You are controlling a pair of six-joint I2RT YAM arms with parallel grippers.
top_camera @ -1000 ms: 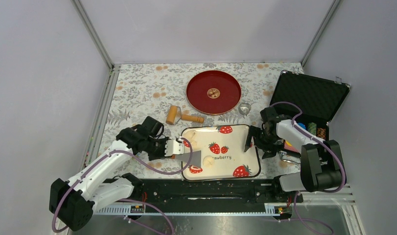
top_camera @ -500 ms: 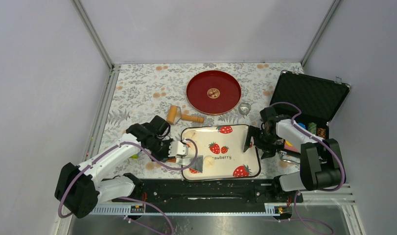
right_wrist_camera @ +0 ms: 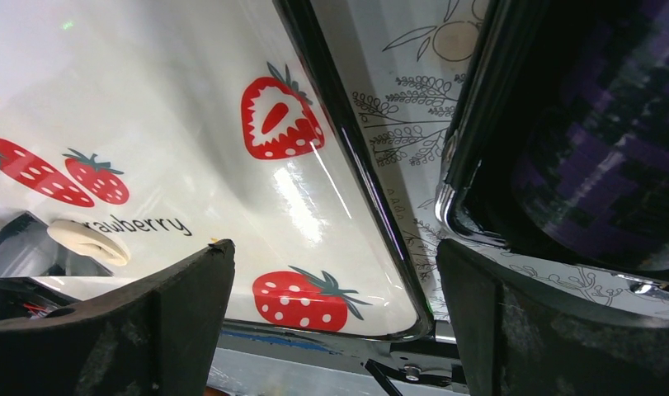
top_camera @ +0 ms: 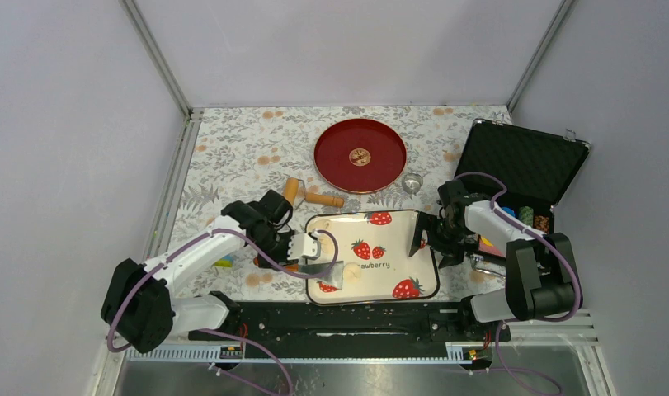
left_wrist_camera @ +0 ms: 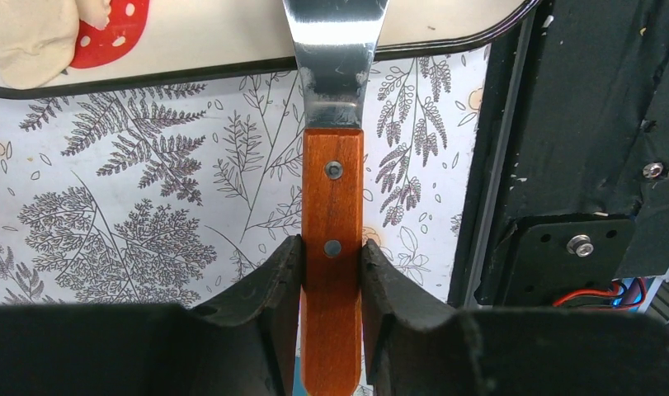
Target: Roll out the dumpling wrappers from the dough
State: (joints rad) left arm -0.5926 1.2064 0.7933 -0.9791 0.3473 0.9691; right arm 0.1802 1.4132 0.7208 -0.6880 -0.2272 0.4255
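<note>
Arms: left gripper [left_wrist_camera: 332, 252] clamped on spatula handle [left_wrist_camera: 332, 198], pointing 3 o'clock; right gripper [right_wrist_camera: 335, 252] spread wide, pointing 9 o'clock.

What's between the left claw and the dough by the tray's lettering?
A wooden-handled scraper: the left gripper clamps its handle, and the blade reaches across the tray toward the dough, in the top view.
</note>
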